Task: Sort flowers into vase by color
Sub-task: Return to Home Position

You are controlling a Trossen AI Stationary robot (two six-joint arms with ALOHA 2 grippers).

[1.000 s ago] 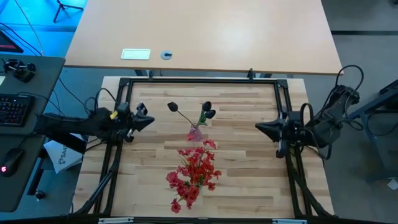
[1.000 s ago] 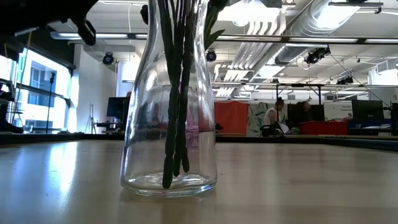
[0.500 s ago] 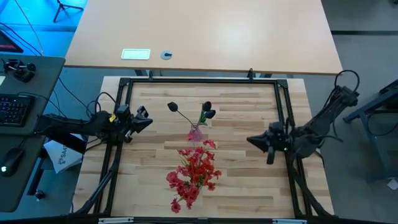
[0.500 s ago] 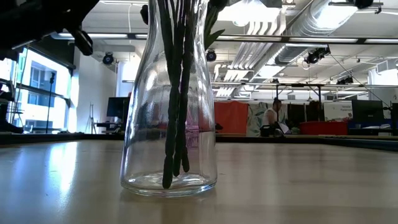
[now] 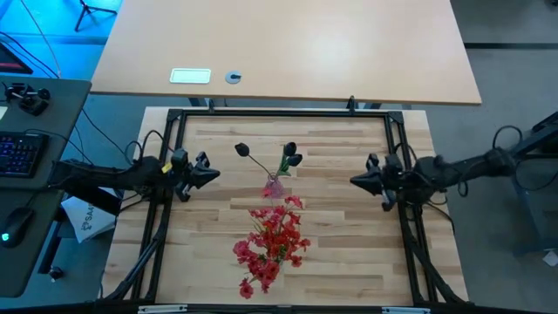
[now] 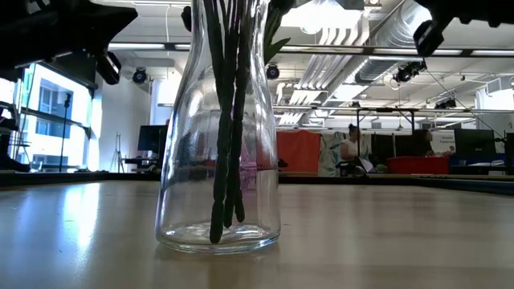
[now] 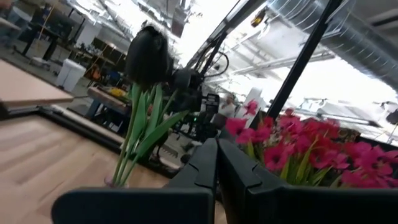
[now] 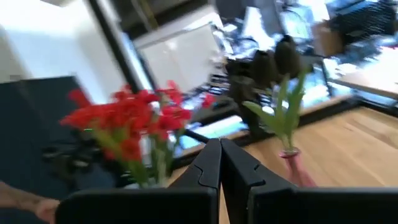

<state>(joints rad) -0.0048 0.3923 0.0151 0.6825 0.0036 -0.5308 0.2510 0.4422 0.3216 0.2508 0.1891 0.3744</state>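
From above, the red flowers (image 5: 272, 240) are spreading as one dense bunch of small bright blossoms, midway between the tabletop's (image 5: 340, 253) left and right edges and nearer its front edge. Just behind them, toward the far edge, three dark tulips (image 5: 290, 153) with near-black heads are leaning out of a small pink vase (image 5: 274, 186) on thin green stems. The left end effector (image 5: 214, 173) is hovering near the left edge and pointing at the tulips, well apart from them. The right end effector (image 5: 353, 180) is hovering near the right edge, facing inward, also well apart. A white label (image 5: 190, 76) is lying on the plain desk beyond the far edge; its writing is too small to read.

At tabletop height, a transparent vase (image 6: 218, 160) is standing upright close to the camera, holding several green stems. People (image 6: 351, 149) are sitting far back in the room.

In the left wrist view, the left end effector (image 7: 216, 145) is keeping its fingers pressed together on nothing, with a dark tulip head ahead and the red blossoms beside it.

In the right wrist view, the right end effector (image 8: 219, 144) is likewise closed and empty, facing the red bunch, the tulips and the pink vase.
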